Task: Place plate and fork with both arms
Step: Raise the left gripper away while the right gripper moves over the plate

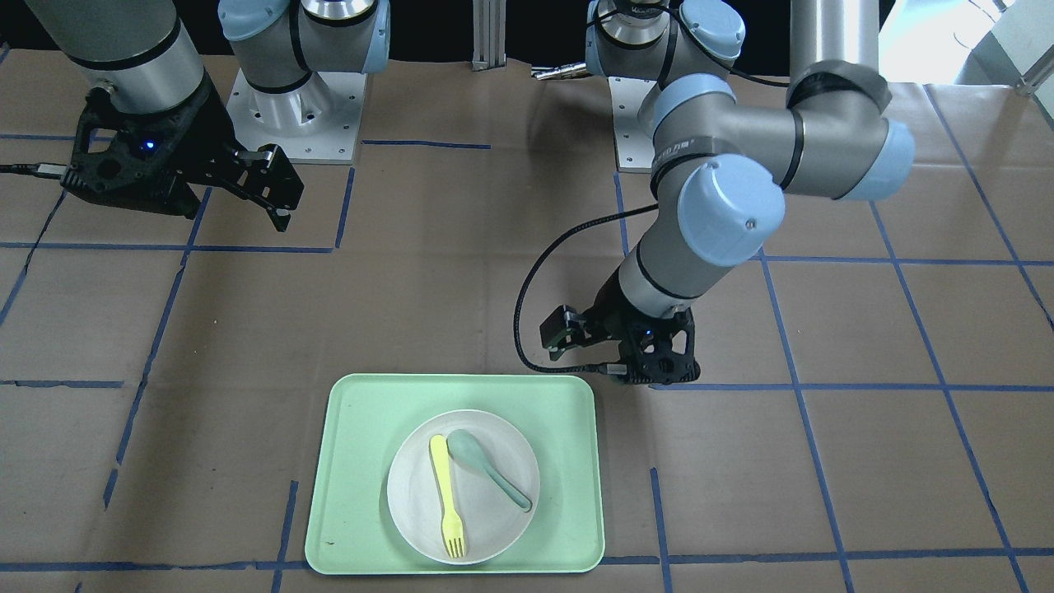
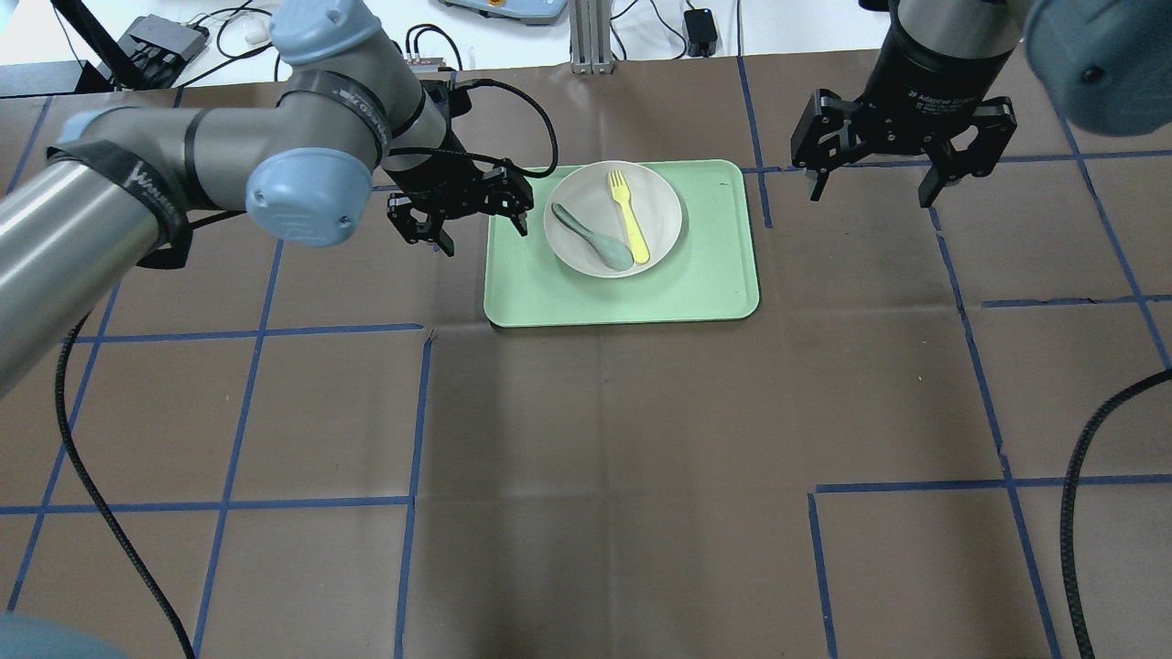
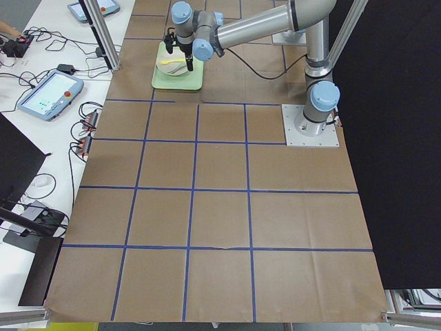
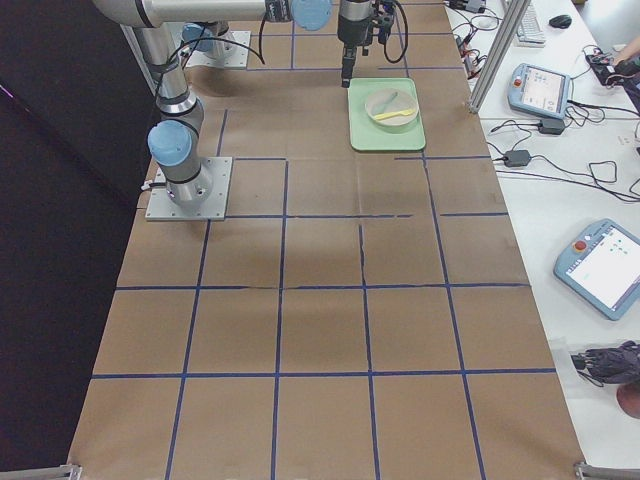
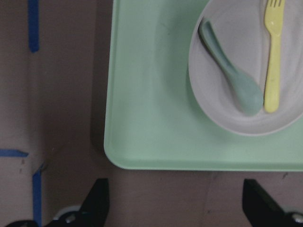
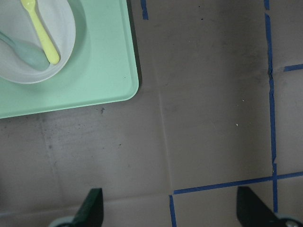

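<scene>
Two open, empty grippers flank the tray [image 2: 623, 297]: our left gripper [image 2: 483, 235] hangs just beside it, nearer the plate [image 2: 666, 218] it carries. We see the fork [image 2: 630, 220] on the plate's right half, tines pointing away, our right gripper [image 2: 870, 197] well apart.

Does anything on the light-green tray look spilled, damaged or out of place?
Nothing stands out. The pale-yellow plastic fork and the teal-green spoon lie inside the round off-white plate, which sits on the rectangular light-green tray.
</scene>
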